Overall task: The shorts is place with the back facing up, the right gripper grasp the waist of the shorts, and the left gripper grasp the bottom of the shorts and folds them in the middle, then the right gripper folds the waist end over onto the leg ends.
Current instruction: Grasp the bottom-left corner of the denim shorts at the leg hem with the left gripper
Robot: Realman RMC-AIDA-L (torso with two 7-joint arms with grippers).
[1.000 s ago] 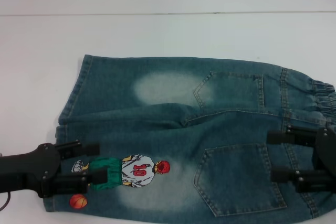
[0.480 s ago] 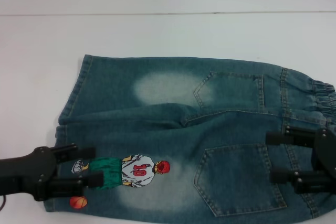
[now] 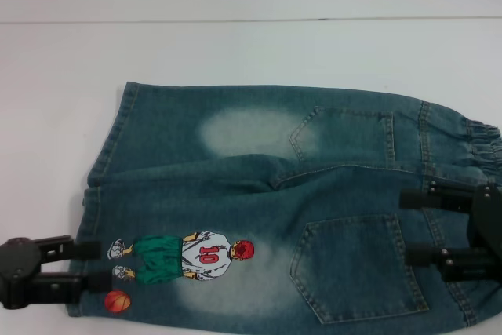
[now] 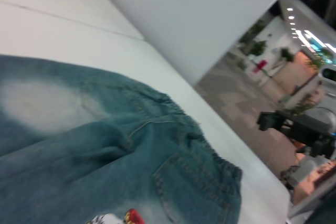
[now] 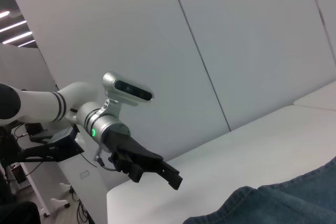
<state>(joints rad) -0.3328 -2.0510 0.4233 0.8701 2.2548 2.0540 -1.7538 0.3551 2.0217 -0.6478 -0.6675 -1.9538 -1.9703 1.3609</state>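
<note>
Blue denim shorts point(image 3: 259, 194) lie flat on the white table with their back pockets up. The elastic waist point(image 3: 482, 143) is at the right and the leg hems point(image 3: 94, 194) at the left. A basketball-player print point(image 3: 188, 255) marks the near leg. My left gripper point(image 3: 96, 264) is open at the near-left hem corner, its fingertips just over the cloth edge. My right gripper point(image 3: 408, 227) is open above the near waist end beside the rear pocket point(image 3: 357, 264). Nothing is held. The left gripper point(image 5: 170, 176) also shows in the right wrist view, and the right gripper point(image 4: 273, 121) in the left wrist view.
The white table point(image 3: 235, 52) runs back to a pale wall. Bare tabletop lies left of and behind the shorts point(image 4: 105, 145). The shorts' near edge reaches the bottom of the head view.
My left gripper has drawn back to the left, from over the printed figure's legs to the hem corner. The right gripper has barely moved. The shorts lie as before.
</note>
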